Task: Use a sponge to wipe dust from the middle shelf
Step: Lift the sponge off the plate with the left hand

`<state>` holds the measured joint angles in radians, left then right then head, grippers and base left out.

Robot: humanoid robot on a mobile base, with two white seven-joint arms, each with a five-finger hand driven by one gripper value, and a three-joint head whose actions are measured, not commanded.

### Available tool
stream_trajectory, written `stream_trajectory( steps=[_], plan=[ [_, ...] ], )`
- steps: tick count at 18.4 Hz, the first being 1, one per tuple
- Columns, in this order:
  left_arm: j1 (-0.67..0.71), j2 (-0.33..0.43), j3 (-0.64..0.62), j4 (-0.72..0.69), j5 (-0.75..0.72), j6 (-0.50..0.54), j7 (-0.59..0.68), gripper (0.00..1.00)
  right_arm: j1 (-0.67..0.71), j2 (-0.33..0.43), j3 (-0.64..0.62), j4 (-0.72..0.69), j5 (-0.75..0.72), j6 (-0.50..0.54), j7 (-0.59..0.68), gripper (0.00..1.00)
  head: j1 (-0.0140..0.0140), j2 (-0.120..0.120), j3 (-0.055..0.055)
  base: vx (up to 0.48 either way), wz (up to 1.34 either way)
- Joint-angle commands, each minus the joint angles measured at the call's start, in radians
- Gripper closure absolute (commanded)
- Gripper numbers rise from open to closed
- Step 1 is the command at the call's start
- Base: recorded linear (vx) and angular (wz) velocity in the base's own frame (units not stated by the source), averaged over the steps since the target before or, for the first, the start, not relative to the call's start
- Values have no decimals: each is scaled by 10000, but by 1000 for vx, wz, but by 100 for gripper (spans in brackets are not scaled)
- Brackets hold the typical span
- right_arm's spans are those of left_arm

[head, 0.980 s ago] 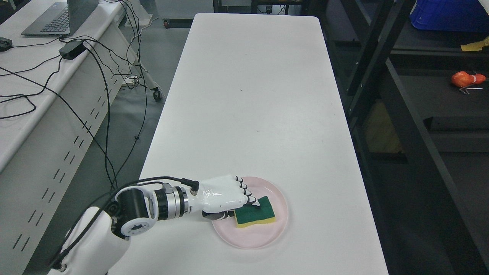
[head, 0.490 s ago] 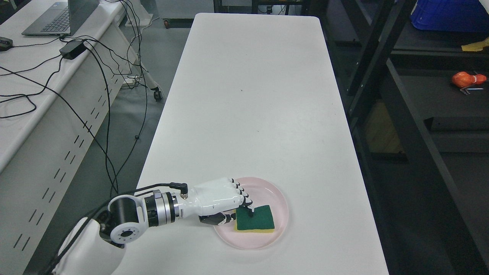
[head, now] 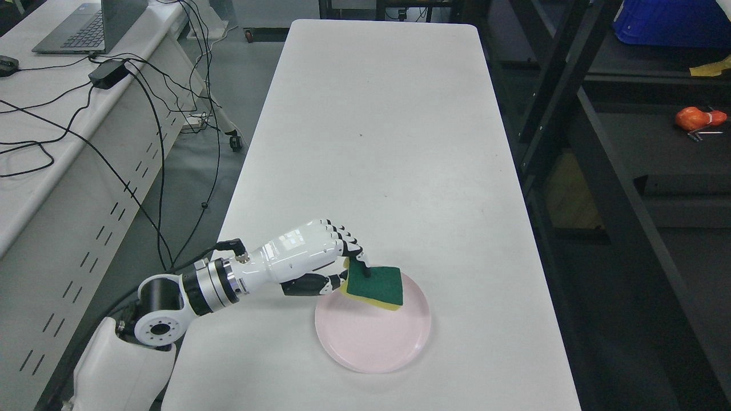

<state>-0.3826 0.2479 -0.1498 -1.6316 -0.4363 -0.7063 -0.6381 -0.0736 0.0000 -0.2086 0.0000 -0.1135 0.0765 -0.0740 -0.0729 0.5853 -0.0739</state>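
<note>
Now, step: the left hand (head: 320, 251) carries the green-and-yellow sponge (head: 374, 287) just above the pink plate (head: 371, 342).
Fingers: clamped on the sponge's near edge.
Next: judged, a further lift above the white table.
Obstacles: the shelving's uprights; an orange object (head: 699, 119) lies there.

no legible text, no labels, brands or nos. anywhere

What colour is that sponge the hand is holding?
Dark green on top with a yellow layer beneath, seen in the head view: sponge.
</note>
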Motion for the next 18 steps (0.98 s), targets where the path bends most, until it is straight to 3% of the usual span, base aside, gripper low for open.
stream_trajectory(
  steps=[1,18],
  plan=[
    [-178,-1589,2203,-359,972,-55,-15,100,0,-175,0,-174,0,2,3,0,0,0,0,0,0],
    [-286,-1635,2250,-435,1049,37,-15,100,0,-175,0,-174,0,2,3,0,0,0,0,-9,-2]
  ],
)
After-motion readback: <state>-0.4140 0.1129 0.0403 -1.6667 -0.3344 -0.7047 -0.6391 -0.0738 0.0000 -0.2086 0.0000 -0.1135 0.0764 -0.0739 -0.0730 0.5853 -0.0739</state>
